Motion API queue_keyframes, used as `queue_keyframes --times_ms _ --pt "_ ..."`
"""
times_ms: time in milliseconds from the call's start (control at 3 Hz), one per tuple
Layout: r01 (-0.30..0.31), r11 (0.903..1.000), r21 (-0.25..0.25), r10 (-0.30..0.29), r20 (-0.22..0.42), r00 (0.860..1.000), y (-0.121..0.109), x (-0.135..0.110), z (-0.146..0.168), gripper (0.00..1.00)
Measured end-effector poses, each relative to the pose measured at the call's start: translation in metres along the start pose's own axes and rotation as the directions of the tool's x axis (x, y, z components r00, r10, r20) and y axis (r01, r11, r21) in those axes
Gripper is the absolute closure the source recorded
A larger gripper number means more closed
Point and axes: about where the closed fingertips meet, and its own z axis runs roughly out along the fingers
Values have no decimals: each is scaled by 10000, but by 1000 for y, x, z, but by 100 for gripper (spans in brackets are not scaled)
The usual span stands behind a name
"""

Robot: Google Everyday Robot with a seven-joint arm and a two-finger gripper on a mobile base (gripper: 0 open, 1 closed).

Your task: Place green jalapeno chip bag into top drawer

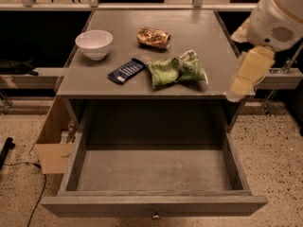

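Clearly, the drawer (142, 205) is open; the bag (176, 71) lies ungrasped on the worktop (203, 27). The claw (239, 86) hangs beside its right edge, and it is open.

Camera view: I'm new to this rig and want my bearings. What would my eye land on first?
The top drawer, pulled wide open at the front with nothing inside, dominates. Above it, the green jalapeno chip bag lies crumpled near the front edge of the table, beside a dark-blue packet. The gripper hangs off the table's right edge, about level with the bag.
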Motion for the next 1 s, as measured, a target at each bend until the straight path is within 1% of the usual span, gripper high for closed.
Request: queue_keyframes --times_ms 333,667,1000 --pt "-404 9964 -744 542 1936 9796 -47 -35 29 0" --pt "-832 9826 -1658 1423 3860 9115 -89 -74 55 0" --pt "-904 9773 -1915 1687 4458 8791 -103 -85 61 0"
